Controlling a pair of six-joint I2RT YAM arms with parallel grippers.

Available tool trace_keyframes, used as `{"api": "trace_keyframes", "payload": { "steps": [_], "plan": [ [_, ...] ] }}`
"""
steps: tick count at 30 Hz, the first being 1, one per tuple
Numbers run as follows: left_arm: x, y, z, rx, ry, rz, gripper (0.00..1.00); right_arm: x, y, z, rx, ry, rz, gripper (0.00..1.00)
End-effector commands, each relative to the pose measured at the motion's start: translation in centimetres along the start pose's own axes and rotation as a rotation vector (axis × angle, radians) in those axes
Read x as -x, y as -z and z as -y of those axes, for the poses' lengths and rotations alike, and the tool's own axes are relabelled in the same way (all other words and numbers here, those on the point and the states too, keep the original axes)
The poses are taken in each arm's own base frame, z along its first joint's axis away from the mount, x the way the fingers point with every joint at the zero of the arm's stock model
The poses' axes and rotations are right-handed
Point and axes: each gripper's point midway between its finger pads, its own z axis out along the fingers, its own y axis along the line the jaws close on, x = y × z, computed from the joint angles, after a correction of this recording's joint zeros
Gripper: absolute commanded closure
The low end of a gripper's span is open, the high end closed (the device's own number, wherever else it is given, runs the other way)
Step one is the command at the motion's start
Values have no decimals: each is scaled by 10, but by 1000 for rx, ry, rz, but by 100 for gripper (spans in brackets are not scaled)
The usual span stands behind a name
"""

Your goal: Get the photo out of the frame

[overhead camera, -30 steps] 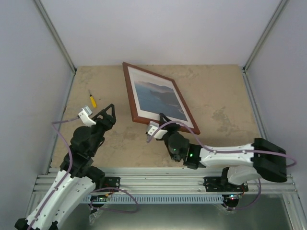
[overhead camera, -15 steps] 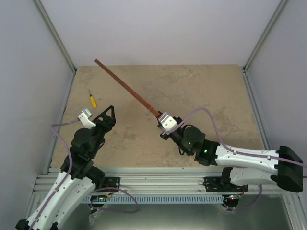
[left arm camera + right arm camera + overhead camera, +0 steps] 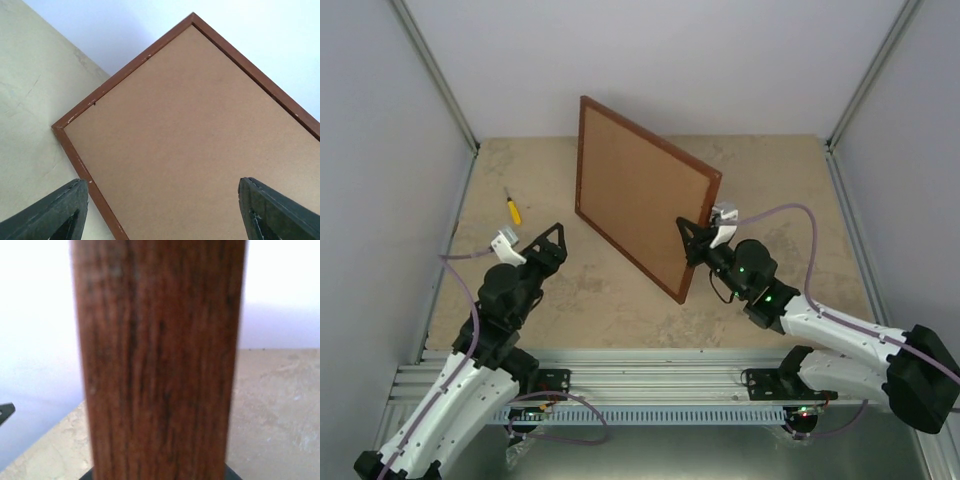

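The frame (image 3: 638, 200), held up with its picture showing a second ago, now stands raised and tilted, its brown back turned to the overhead camera. The right gripper (image 3: 692, 243) holds it, fingers pinched narrow on the wooden edge about midway along the right side. The photo, showing a moment earlier, is now hidden on the far side, presumably still inside. The left gripper (image 3: 546, 245) waits empty at the left, fingers spread wide. With the back exposed, opening it looks like the next job.

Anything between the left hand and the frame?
Nothing: only bare tabletop separates the left hand from the frame, seen in the top view.
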Motion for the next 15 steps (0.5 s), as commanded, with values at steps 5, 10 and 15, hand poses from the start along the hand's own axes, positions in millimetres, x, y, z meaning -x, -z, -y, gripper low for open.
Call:
{"api": "trace_keyframes", "payload": {
  "steps": [5,10,15],
  "plan": [
    [-18,-16,-15,43,-11,-41,15,27,12,21,103,-426,112,100],
    [-35,-26,-25,65,-17,-91,13,-12,16,53,-6,-584,65,99],
    [-48,-33,-37,100,-25,-130,11,-50,21,80,-106,-728,34,99]
  ]
}}
